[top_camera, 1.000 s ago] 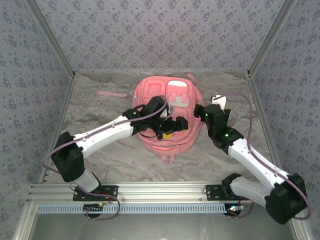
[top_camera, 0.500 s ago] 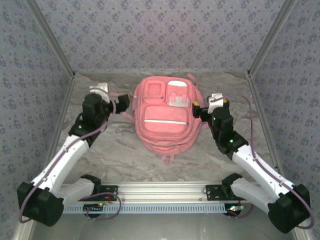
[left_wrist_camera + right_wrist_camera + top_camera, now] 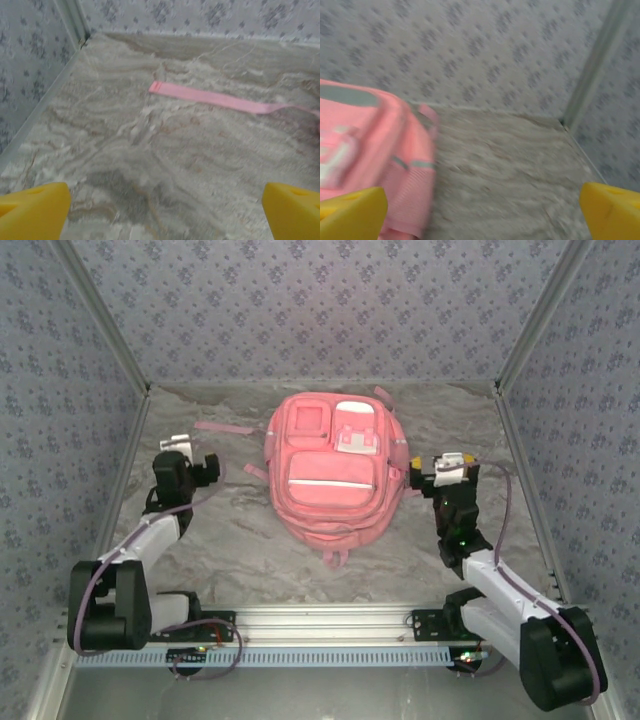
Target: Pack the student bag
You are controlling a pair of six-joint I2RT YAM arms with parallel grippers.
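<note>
**One pink bag at centre, two open grippers flanking it**

Top external view: a single student bag point(image 3: 330, 475) lies flat on the marbled table point(image 3: 250, 540), front side up, about midway between the side walls and toward the far wall. Its face shows one square pocket at upper left, white patches at upper right and one white stripe across the middle; the exact number of patches is hard to make out at this distance. Two loose pink straps trail from the bag to the left. There are two arms. The left gripper point(image 3: 207, 468) sits left of the bag, well apart from it. The right gripper point(image 3: 440, 472) sits just beside the bag's right edge. Neither holds anything.

Left wrist view: two yellow fingertips point(image 3: 32, 212) stand at the bottom corners, spread wide with bare table between them. One pink strap lies flat across the table farther out.

Right wrist view: again two yellow fingertips point(image 3: 612, 210), wide apart and empty. The blurred bag rises on the left, by the left fingertip; whether it touches cannot be told. One metal corner post point(image 3: 592, 70) stands against the patterned wall point(image 3: 495, 55).
</note>
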